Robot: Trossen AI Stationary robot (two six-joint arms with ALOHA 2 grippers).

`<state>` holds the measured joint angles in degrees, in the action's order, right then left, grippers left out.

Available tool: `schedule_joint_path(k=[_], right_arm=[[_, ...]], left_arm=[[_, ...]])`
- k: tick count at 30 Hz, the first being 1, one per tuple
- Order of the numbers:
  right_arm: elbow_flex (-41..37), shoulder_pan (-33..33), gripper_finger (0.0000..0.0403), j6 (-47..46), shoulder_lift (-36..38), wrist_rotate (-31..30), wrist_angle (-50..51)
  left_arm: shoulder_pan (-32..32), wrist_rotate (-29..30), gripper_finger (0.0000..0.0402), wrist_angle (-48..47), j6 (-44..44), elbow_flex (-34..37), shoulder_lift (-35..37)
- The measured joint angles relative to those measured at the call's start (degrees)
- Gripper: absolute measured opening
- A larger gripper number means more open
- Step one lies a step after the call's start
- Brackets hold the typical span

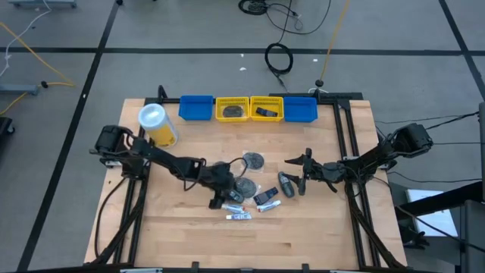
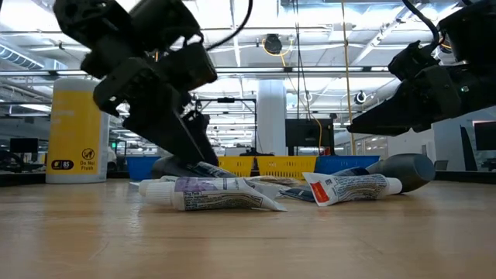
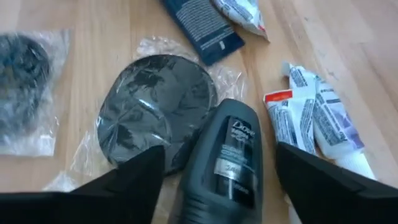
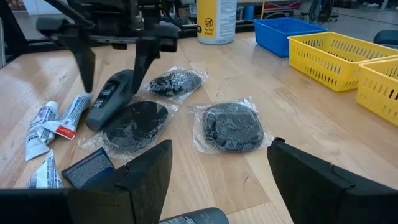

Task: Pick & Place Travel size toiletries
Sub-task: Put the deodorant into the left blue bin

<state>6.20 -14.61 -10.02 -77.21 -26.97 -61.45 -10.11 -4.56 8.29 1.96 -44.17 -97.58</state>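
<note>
The toiletries lie in a cluster at mid-table. There are wrapped grey discs [image 1: 254, 160] [image 3: 155, 106], white tubes [image 1: 239, 214] [image 3: 311, 118], a dark flat packet [image 1: 265, 199] and two dark bottles. My left gripper [image 1: 227, 196] slants down, open. One finger stands on either side of a dark Dove bottle [image 3: 227, 155], and I see no touch. That bottle lies on the table with its far end on a disc's wrap. My right gripper [image 1: 299, 171] hangs open and level, just above the other dark bottle [image 1: 286, 183].
Two blue bins [image 1: 196, 108] [image 1: 300, 108] and two yellow bins [image 1: 232, 108] [image 1: 266, 108] stand in a row at the far edge. Both yellow bins hold dark items. A tall yellow canister [image 1: 157, 125] stands at the far left. Bare wood lies toward the near edge.
</note>
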Motion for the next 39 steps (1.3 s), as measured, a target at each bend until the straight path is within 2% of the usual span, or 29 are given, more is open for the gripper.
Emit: schedule_joint_path(k=[4,8,13,20,26,30,33,34,37,39], right_arm=[[0.00,0.00,0.0256,0.00,0.00,0.00,-0.02],[0.00,0.00,0.0256,-0.01,0.00,-0.01,-0.09],[0.02,0.00,0.0256,0.00,0.00,0.01,-0.04],[0.00,0.00,0.0256,0.00,0.00,-0.01,-0.04],[0.02,0.00,0.0256,0.00,0.00,-0.01,-0.03],[0.00,0.00,0.0256,0.17,0.00,-0.10,-0.04],[0.02,0.02,0.0256,0.20,0.00,-0.18,-0.07],[0.02,0.03,0.0256,0.20,0.00,-0.21,-0.03],[0.02,0.04,0.0256,0.24,0.00,-0.23,-0.16],[0.00,0.04,0.0256,0.23,0.00,-0.24,-0.04]], left_arm=[[-3.08,9.54,0.0333,-3.78,-2.94,0.18,-1.45],[-3.97,10.61,0.0322,-1.84,-2.91,0.01,-2.31],[-3.92,10.56,0.0280,-1.45,-1.88,0.07,-2.54],[-3.36,10.37,0.0200,-1.14,-1.33,0.08,-2.05],[-1.30,13.00,0.0200,-3.36,-1.67,0.07,3.85],[0.85,22.34,0.0238,-5.34,-6.48,0.07,9.08],[5.04,27.40,0.0252,-0.68,-12.53,0.04,10.63],[6.93,26.70,0.0251,2.17,-14.33,0.05,10.63],[13.79,18.52,0.0236,12.12,-18.05,0.03,8.79],[18.20,15.22,0.0220,18.22,-19.60,0.03,6.66]])
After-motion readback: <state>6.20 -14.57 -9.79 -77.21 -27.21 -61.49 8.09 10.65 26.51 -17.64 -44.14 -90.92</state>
